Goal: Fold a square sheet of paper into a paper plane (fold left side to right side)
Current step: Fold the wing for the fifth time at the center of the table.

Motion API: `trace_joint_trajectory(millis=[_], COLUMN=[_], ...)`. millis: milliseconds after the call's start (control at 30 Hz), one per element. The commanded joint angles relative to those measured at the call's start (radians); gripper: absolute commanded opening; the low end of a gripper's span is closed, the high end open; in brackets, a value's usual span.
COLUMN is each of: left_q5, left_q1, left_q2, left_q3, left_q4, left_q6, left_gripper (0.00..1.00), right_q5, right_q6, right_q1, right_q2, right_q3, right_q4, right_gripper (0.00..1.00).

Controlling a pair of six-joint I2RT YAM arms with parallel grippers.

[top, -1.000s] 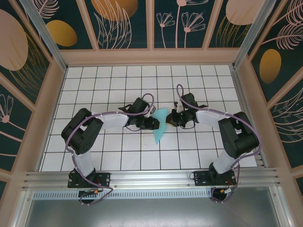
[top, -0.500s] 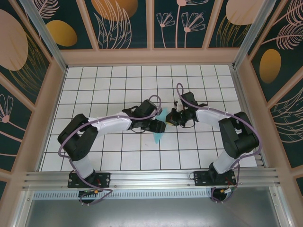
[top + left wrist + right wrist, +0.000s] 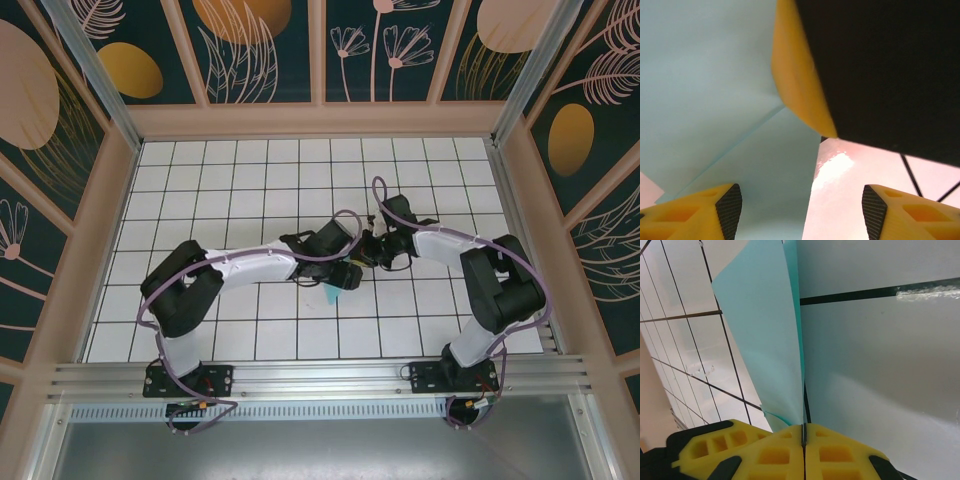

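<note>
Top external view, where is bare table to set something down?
Free: far tile rows below the back wall, and the near strip between the left arm base and right arm base. Crowded: the centre, where the left end effector and right end effector meet at the turquoise paper.

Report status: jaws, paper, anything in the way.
Right jaws shut on paper. Left jaws open over it. Left arm hides most of it from overhead.
</note>
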Motion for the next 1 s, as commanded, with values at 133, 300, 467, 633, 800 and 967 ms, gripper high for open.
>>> trace_joint_trajectory(millis=[133, 300, 467, 633, 800, 967], left_q5=[-0.142, -0.184, -0.198, -0.195, -0.189, -0.179], left_q1=[-0.039, -0.050, -0.053, -0.053, -0.054, -0.053], left_q2=[0.002, 0.023, 0.037, 0.033, 0.032, 0.035], left_q3=[0.014, 0.018, 0.017, 0.010, 0.011, 0.011], left_q4=[-0.034, -0.041, -0.042, -0.036, -0.034, -0.030], left_q6=[-0.023, -0.027, -0.031, -0.032, -0.031, -0.029], left_gripper=[0.67, 0.63, 0.51, 0.37, 0.29, 0.21], right_q5=[-0.049, -0.055, -0.054, -0.048, -0.043, -0.031], right_q6=[0.023, 0.030, 0.032, 0.028, 0.027, 0.026], right_q1=[-0.006, -0.004, -0.004, -0.004, -0.005, -0.009], right_q2=[0.015, 0.019, 0.021, 0.021, 0.019, 0.008], right_q3=[0.028, 0.032, 0.027, 0.027, 0.031, 0.036], right_q4=[-0.021, -0.027, -0.030, -0.033, -0.035, -0.032], right_gripper=[0.07, 0.07, 0.07, 0.09, 0.14, 0.23])
